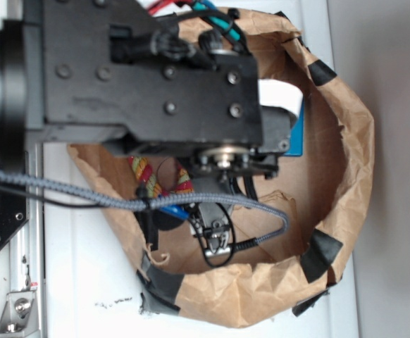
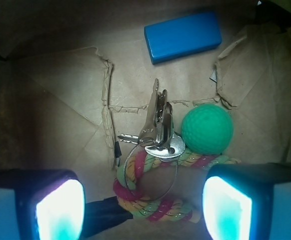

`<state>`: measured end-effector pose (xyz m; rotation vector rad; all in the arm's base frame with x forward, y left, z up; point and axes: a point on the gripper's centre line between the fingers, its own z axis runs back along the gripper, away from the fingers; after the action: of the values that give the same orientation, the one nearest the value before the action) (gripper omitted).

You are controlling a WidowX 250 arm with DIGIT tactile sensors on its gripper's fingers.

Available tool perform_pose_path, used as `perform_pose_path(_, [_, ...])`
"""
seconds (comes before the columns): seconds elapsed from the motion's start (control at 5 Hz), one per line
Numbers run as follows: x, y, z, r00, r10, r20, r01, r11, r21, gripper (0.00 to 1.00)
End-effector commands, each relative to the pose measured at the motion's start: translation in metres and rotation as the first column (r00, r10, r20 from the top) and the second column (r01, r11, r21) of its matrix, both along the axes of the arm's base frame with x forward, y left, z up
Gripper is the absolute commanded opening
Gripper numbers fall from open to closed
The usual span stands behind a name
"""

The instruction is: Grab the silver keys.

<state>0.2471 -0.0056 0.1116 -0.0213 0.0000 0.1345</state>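
The silver keys (image 2: 158, 127) lie on the brown paper floor of the bag, their thin wire ring (image 2: 150, 172) draped over the striped rope toy (image 2: 155, 200). My gripper (image 2: 143, 207) hovers above them, open, its two glowing pads (image 2: 59, 212) wide apart with nothing between them. In the exterior view the black arm hides most of the bag's inside; the keys (image 1: 215, 236) are hidden under the arm.
A green ball (image 2: 207, 128) touches the keys on their front side. A blue block (image 2: 183, 36) lies farther right. The torn brown paper bag (image 1: 346, 183) with black tape patches walls everything in. A grey braided cable (image 1: 64, 189) crosses the bag.
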Motion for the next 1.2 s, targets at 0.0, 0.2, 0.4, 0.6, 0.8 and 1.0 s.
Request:
perform_pose_path(0.0, [0.009, 0.002, -0.03, 0.997, -0.031, 0.064, 0.03, 0.999, 0.024, 1.0])
perform_pose_path(0.2, [0.006, 0.003, -0.053, 0.993, -0.102, 0.067, 0.097, 0.993, 0.072, 1.0])
perform_pose_path(0.4, [-0.001, 0.002, -0.053, 0.987, -0.162, 0.015, 0.162, 0.987, -0.018, 1.0])
perform_pose_path(0.6, [-0.001, 0.0, -0.053, 0.986, -0.162, -0.029, 0.159, 0.985, -0.072, 1.0])
perform_pose_path(0.8, [-0.001, -0.002, -0.054, 0.986, -0.164, -0.028, 0.161, 0.985, -0.068, 1.0])
perform_pose_path(1.0, [0.0, -0.003, -0.056, 0.99, -0.141, -0.014, 0.14, 0.989, -0.044, 1.0])
